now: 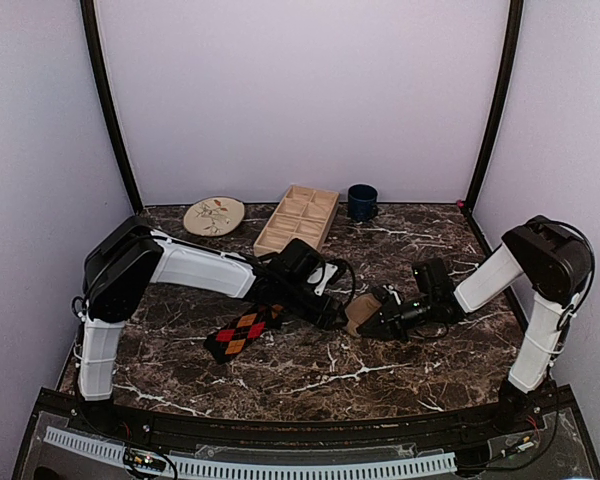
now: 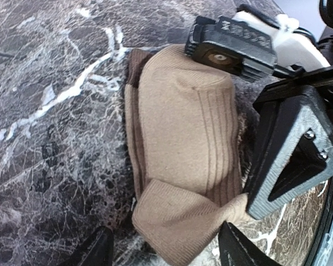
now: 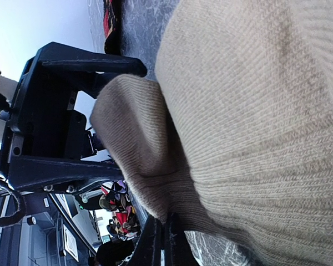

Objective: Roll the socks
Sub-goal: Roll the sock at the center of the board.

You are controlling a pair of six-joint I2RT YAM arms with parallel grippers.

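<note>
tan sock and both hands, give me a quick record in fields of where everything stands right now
tan sock: folded over itself, mid marble table
left hand: open, straddling one end of the tan sock
right hand: shut, apparently pinching a corner of the tan sock
argyle sock: lying flat, apart from the tan sock, not held
back of table: plate, wooden tray, blue mug
rolling: not yet done

Left tool (image 1: 334, 319) and right tool (image 1: 372, 324) meet at the tan sock (image 1: 359, 315); argyle sock (image 1: 242, 332) lies left.
</note>
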